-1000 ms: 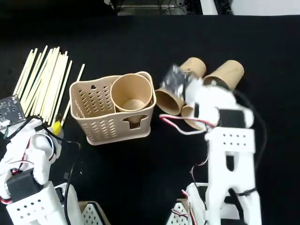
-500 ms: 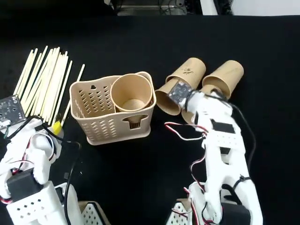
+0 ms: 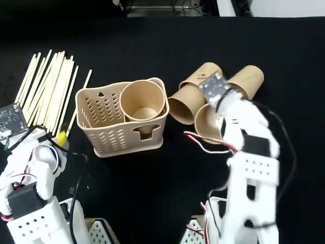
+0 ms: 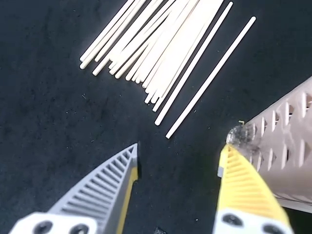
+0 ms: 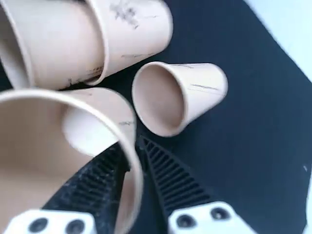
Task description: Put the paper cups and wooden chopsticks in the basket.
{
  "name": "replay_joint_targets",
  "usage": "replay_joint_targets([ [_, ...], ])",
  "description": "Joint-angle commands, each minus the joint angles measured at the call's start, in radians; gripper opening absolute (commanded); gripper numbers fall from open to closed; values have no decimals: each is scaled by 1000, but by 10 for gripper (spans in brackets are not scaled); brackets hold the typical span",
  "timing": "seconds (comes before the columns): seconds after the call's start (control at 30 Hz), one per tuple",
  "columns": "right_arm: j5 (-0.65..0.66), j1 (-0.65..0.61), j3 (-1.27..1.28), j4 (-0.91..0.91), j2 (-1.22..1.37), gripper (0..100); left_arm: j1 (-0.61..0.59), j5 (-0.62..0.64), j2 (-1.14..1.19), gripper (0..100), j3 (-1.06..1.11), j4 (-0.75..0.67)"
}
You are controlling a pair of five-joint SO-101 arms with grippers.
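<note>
A beige slotted basket [image 3: 109,133] stands left of centre with one paper cup [image 3: 143,101] upright inside. Loose wooden chopsticks [image 3: 45,89] lie fanned out to its left; their near ends [image 4: 161,48] show ahead of my left gripper [image 4: 180,156], which is open well above the cloth beside the basket's corner [image 4: 287,141]. Right of the basket four cups lie on their sides [image 3: 189,100] [image 3: 247,80]. My right gripper [image 5: 131,145] is shut on the rim of the nearest cup [image 5: 53,141], one finger inside and one outside.
The table is covered in black cloth [image 3: 167,46]. Two other lying cups [image 5: 97,34] [image 5: 178,95] touch or crowd the held one. The right arm's white body [image 3: 251,168] and red and white wires [image 3: 203,142] stand near the basket's right side.
The right arm's wrist swung right, off the cup next to the basket, and its gripper now sits on the front cup's rim. The left arm has stayed still.
</note>
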Motion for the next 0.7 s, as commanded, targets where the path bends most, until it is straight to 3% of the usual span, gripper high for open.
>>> replay_joint_targets([
  [0.0,-124,-17,-357,400,-131,11,-8,2,-6,264,-4,-20],
  [0.2,-336,-184,-782,690,-68,11,-8,2,-6,264,-4,-20],
  [0.47,-598,-517,-1274,832,219,11,-8,0,-6,264,-4,-20],
  [0.67,-674,-628,-1500,908,513,11,-10,0,-6,264,-4,-20],
])
